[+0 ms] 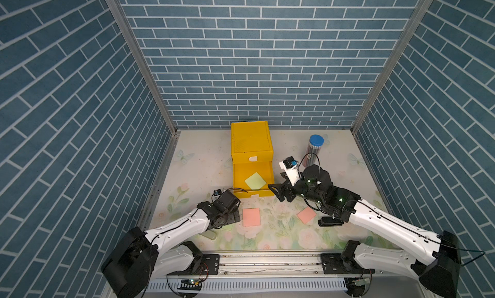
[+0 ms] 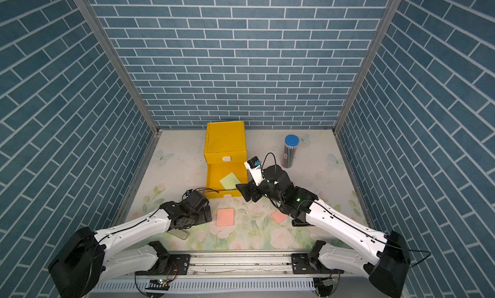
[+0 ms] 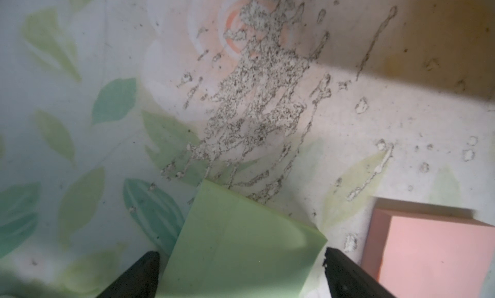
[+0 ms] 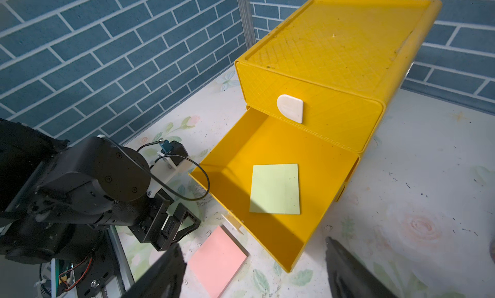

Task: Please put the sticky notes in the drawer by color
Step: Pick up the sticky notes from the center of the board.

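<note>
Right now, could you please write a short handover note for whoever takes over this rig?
Left gripper: open, jaws either side of the loose green pad on the table.
Right gripper: open, empty, by the open drawer.
Done: the other green pad lies in that drawer.
Left: the loose green pad and two pink pads on the table. No yellow pads in view.

From here I see blue brick-patterned walls point(image 1: 257, 55) closing in three sides, joined at the back corners by bare aluminium posts point(image 1: 139, 61). The table point(image 1: 334, 160) wears a pale floral cover, scuffed grey with worn patches point(image 3: 254, 95). Light is even, shadows soft.
</note>
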`<state>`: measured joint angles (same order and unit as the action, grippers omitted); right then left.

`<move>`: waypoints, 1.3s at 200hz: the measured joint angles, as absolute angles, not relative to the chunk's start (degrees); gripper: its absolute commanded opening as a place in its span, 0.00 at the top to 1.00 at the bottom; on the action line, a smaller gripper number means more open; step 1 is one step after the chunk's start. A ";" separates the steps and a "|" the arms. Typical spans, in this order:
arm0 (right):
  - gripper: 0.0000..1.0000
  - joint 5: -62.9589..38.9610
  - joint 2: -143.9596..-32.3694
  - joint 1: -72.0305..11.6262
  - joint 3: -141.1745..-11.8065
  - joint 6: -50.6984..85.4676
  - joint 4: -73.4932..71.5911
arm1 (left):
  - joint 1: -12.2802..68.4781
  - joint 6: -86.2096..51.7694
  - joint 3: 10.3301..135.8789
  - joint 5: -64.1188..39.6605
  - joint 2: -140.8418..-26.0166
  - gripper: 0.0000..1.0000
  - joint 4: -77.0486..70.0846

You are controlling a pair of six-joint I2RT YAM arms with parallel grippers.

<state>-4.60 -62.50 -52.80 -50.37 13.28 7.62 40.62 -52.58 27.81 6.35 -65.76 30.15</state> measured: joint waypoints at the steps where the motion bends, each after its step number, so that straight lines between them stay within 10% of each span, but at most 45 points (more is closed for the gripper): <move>1: 0.16 -4.60 -62.50 -52.80 -50.37 13.28 7.62 | 40.62 -52.60 27.81 6.35 -65.76 0.00 30.15; 170: 0.18 -6.26 -62.33 -52.75 -46.33 15.20 5.52 | 45.78 -52.60 35.27 8.49 -77.76 0.00 34.68; 260: 0.17 -6.22 -60.64 -52.71 -45.78 15.27 5.48 | 47.18 -52.01 34.70 8.93 -78.54 0.19 31.64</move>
<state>-6.22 -60.64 -52.71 -45.78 15.27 5.48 47.18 -52.01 34.70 8.93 -78.54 31.64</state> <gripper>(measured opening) 0.823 0.820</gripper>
